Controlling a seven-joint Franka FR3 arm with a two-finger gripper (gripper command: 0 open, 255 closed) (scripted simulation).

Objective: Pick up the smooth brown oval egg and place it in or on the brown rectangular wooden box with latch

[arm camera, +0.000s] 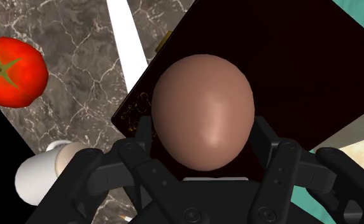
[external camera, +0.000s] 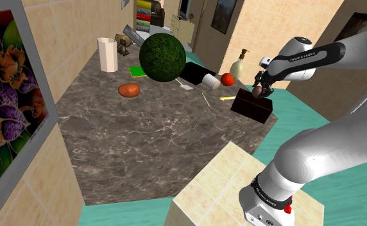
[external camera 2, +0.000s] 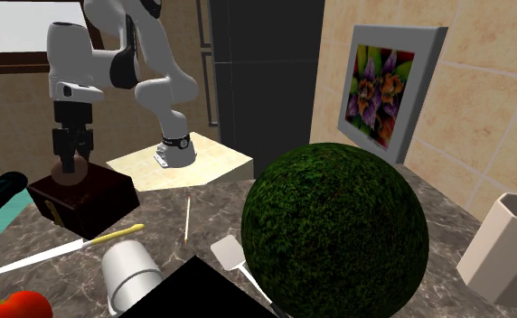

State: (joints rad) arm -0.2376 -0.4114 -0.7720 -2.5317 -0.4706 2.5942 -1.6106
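Showing the black end effector [arm camera: 203, 132] closed on a smooth brown egg [arm camera: 203, 111], with its two fingers [arm camera: 144, 130] pressing the shell from either side. The egg is held directly over the lid of a very dark brown box [arm camera: 289, 63], close to its surface; whether shell and lid touch cannot be told. In the shoulder view the end effector [external camera: 260, 90] and egg [external camera: 258, 92] stand at the top of the box [external camera: 253, 108]. The box sits at the corner of the dark marbled desk [external camera: 144, 141] toward that view's right, next to a teal floor [external camera: 301, 106]. The second exterior view gives the same arrangement: the arm points down, the egg [external camera 2: 67, 166] is clasped between the fingers, and the box [external camera 2: 85, 194] lies beneath, with a gold latch [external camera 2: 53, 213] on its side. Near the box lie a red tomato [external camera: 227, 79], a white knife [external camera 2: 31, 258] with a yellow handle, and a white cup-like cylinder [external camera 2: 130, 271]. Farther along the desk are a large green sphere [external camera: 163, 56], an orange-brown lump [external camera: 129, 90] and a white hexagonal vase [external camera: 108, 54].
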